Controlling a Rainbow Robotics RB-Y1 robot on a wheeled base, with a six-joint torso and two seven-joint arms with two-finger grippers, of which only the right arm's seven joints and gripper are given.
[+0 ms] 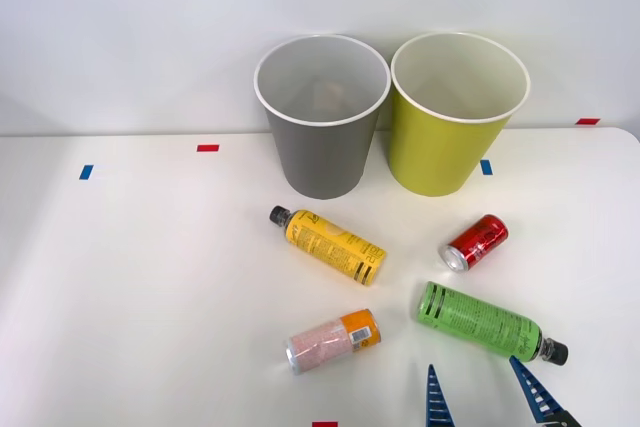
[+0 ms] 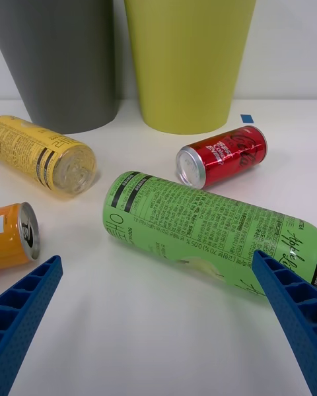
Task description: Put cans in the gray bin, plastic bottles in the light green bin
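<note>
Green bottle (image 1: 487, 323) lies just beyond the spread pincer (image 1: 482, 389).

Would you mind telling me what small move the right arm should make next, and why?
Probably ease the right gripper forward and down to straddle the green bottle. Its fingers are open just short of the bottle, which lies on its side nearest them, and nothing has been binned yet; the light green bin stands upright behind.
</note>
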